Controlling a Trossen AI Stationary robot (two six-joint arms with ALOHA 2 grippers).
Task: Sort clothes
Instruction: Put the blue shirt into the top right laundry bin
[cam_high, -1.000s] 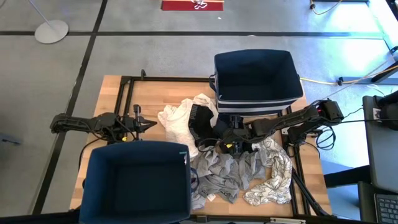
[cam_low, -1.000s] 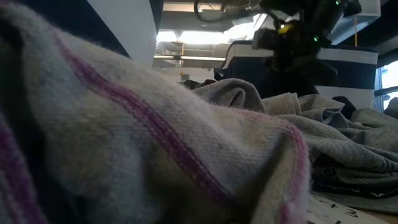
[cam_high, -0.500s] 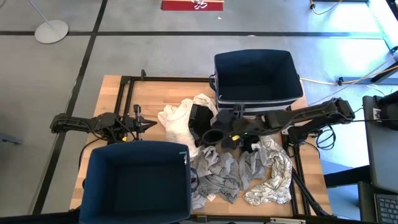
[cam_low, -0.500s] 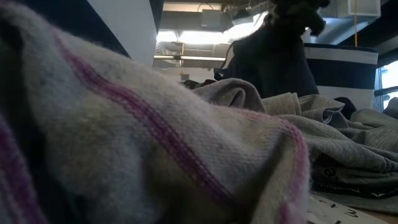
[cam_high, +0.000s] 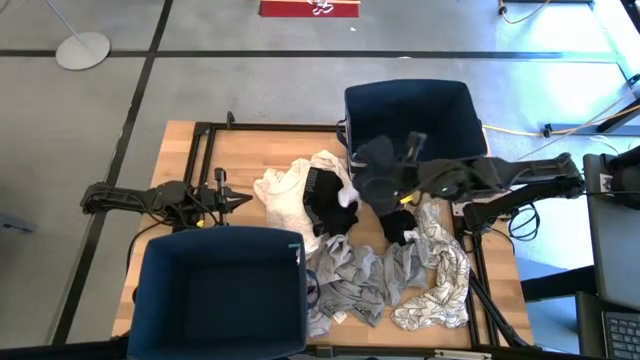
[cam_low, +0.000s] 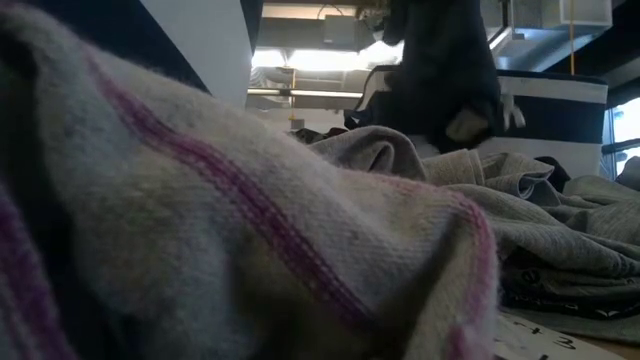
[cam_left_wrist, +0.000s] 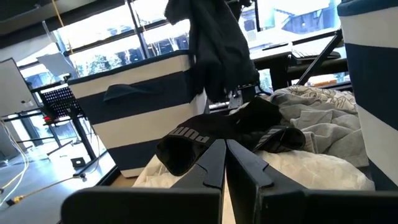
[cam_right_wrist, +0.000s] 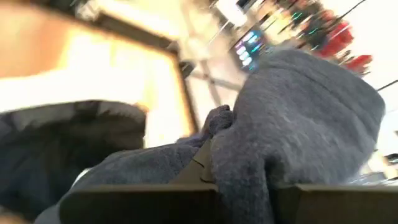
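Observation:
My right gripper (cam_high: 400, 180) is shut on a dark grey garment (cam_high: 373, 172), raised above the table by the near wall of the far navy bin (cam_high: 410, 110). The garment also shows hanging in the low view (cam_low: 440, 70) and in the left wrist view (cam_left_wrist: 214, 50). On the table lie a cream garment (cam_high: 285, 195), a black one (cam_high: 325, 195), heather grey ones (cam_high: 360, 275) and a white printed one (cam_high: 440, 275). My left gripper (cam_high: 238, 200) is shut and empty at the table's left, its fingers (cam_left_wrist: 224, 155) together. My right gripper pinches a bunched fold of the dark grey garment (cam_right_wrist: 214, 146) between its two fingers. The cloth wraps over the fingers and hides how many layers they hold. The garment hangs slack below the gripper, its lower end (cam_low: 470, 120) just over the pile.
A second navy bin (cam_high: 220, 290) stands at the near left of the table. In the low view a grey cloth with pink stitching (cam_low: 220, 220) fills the foreground. A black frame (cam_high: 200, 135) runs along the table's far left.
My right gripper has risen from the pile and gone toward the far bin, shut on the dark grey garment. The garment has been pulled up out of the pile and now hangs below the gripper. The other clothes have stayed on the table.

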